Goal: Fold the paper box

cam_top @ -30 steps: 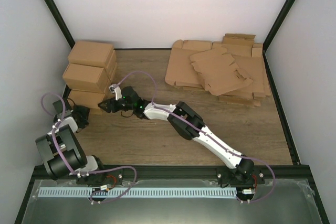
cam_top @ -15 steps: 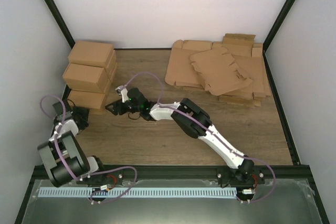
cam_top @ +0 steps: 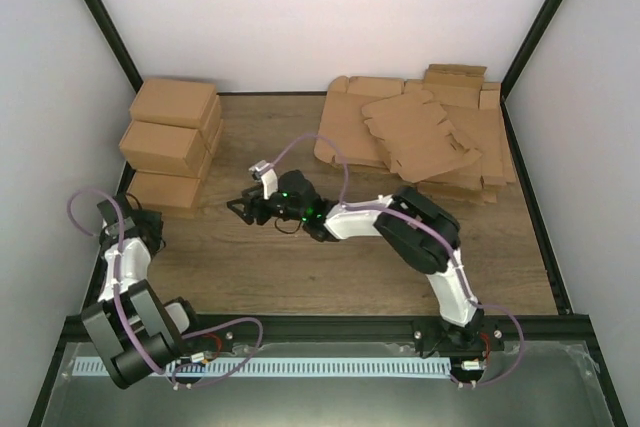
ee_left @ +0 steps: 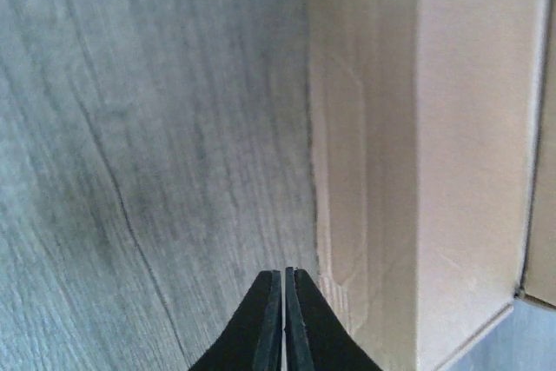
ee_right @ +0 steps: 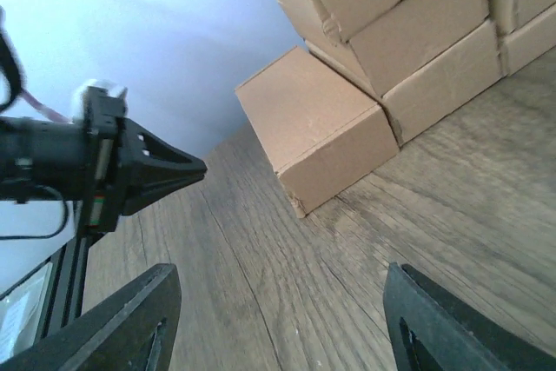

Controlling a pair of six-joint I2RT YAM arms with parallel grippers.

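My left pincer is pressed together, the two black fingertips meeting with nothing between them. It points along the wooden table, just beside a side wall of the paper box. The box is folded up into a shut carton and sits on the table at the far left, as the nearest one in a group of other cartons that look just like it and are piled behind it against the left wall. My right pincer is spread wide and empty. Its fingers frame bare wood, and it faces the same box from a little way off, near the middle of the table, without touching it. In its wrist view the box lies flat with one corner turned towards me, and my left pincer's closed tip shows to its left. Well apart, at the far right of the table, lies a loose heap of flat cardboard blanks with notched flaps.
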